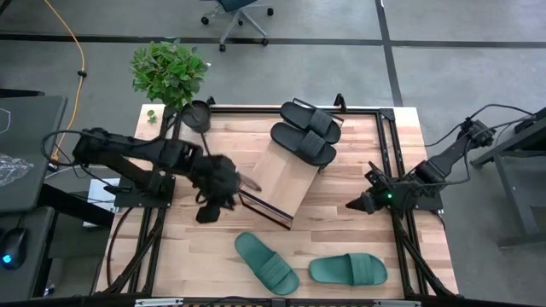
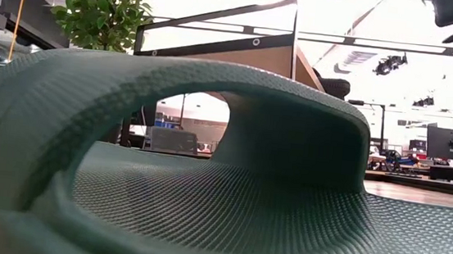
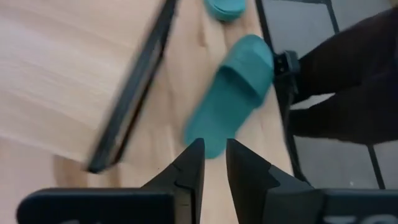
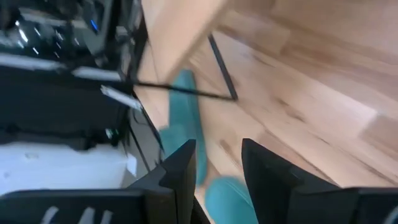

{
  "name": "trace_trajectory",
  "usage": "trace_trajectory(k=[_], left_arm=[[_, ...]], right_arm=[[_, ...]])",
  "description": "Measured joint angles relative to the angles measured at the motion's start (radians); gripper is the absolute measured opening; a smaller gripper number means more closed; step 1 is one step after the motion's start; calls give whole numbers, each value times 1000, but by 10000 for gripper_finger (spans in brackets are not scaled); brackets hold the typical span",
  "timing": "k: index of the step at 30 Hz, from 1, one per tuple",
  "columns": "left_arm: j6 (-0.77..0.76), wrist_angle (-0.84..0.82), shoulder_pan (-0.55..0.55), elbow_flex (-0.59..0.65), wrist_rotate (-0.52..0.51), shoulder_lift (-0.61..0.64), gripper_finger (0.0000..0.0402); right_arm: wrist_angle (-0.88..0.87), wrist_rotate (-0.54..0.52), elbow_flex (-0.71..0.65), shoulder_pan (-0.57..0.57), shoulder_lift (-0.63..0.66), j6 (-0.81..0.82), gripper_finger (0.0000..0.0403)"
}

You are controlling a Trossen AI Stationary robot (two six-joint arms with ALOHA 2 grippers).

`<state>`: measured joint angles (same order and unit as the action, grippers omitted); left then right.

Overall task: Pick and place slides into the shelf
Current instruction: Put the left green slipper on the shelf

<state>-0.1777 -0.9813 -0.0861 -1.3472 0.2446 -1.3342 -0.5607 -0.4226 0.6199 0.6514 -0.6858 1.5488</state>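
Observation:
Two black slides lie side by side on the far, upper end of the shelf, a slanted light-wood board on a dark frame. Two teal slides lie flat on the table near its near edge; one of them fills the low view. My left gripper hangs above the table by the shelf's lower left corner, its fingers a narrow gap apart with nothing between them, and the teal slide lies ahead of it. My right gripper hovers nearly closed and empty right of the shelf.
A potted plant and a dark pot stand at the table's far left corner. Dark frame rails run along the table's sides. Bare wood lies between the shelf and the teal slides.

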Motion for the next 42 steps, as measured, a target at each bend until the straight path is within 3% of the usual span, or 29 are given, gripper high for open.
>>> trace_trajectory(k=[8,13,26,33,36,39,42], left_arm=[[-165,-13,-277,0,-158,-3,54],[-221,32,-370,1,-262,-15,53],[-284,236,-400,0,-313,-108,53],[-341,319,-399,0,-316,-182,53],[-358,344,-398,0,-317,-207,53],[-388,362,-398,0,-319,-225,53],[-416,364,-399,0,-324,-239,53]], right_arm=[[189,-37,0,1,-121,44,116],[279,-29,0,27,-205,88,116],[268,-20,1,269,-396,438,116],[259,41,0,416,-415,605,116],[253,19,0,477,-411,676,116],[249,-3,0,513,-414,727,116],[243,44,0,525,-414,728,116]])
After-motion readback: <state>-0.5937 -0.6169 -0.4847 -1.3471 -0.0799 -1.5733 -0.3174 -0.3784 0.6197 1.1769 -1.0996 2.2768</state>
